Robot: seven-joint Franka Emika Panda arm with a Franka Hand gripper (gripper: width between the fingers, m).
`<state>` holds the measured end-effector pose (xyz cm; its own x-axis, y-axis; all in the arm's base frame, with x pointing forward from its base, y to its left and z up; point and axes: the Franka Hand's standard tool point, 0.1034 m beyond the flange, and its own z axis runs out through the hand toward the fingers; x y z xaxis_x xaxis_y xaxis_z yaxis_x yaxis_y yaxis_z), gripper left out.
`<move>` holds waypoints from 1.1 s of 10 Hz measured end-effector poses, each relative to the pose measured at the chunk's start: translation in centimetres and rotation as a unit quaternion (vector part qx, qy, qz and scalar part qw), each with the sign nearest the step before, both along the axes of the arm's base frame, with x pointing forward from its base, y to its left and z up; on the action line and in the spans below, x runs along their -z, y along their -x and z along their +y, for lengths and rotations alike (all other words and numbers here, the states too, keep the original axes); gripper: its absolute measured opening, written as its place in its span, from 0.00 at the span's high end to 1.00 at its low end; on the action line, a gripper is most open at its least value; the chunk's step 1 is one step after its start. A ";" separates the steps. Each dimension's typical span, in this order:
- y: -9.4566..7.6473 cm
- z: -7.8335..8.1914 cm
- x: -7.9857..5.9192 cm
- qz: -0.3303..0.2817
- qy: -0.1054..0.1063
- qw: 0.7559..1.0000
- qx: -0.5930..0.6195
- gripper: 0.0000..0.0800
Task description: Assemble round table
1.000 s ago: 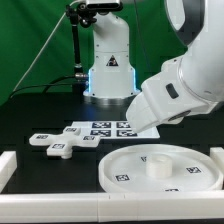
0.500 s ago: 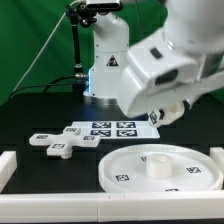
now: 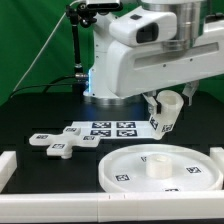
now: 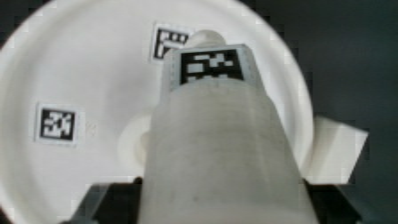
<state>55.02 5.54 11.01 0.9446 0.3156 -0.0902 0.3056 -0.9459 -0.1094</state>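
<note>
Swinging round over the last 1 second, the arm has turned its wrist upright and lifted the leg clear of the table. Well off to the exterior view's left of the gripper point(image 3: 165, 104), and lower, lies the cross-shaped base point(image 3: 60, 144). Nearer on that same side is the marker board point(image 3: 108, 128). The jaws are clamped on the short leg point(image 3: 166, 120), which hangs tilted with 2 tags showing. Just below the gripper sits the round disc point(image 3: 115, 165) with its central hub point(image 3: 155, 163). The leg looks like light, rigid, smooth plastic, liable to twist in a loose pinch. A hold across its side wall, lower end free, should suit seating it.
</note>
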 end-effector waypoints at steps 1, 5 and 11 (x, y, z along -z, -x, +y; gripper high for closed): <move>0.5 -0.4 -0.4 -0.038 -0.016 0.998 0.044 0.49; -0.2 -2.0 -0.2 -0.184 -0.010 0.981 0.060 0.49; -1.4 -0.9 -0.1 -0.210 -0.005 0.978 0.018 0.49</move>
<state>56.44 4.60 11.13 0.9085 0.2796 0.3105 0.2913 -0.9566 0.0091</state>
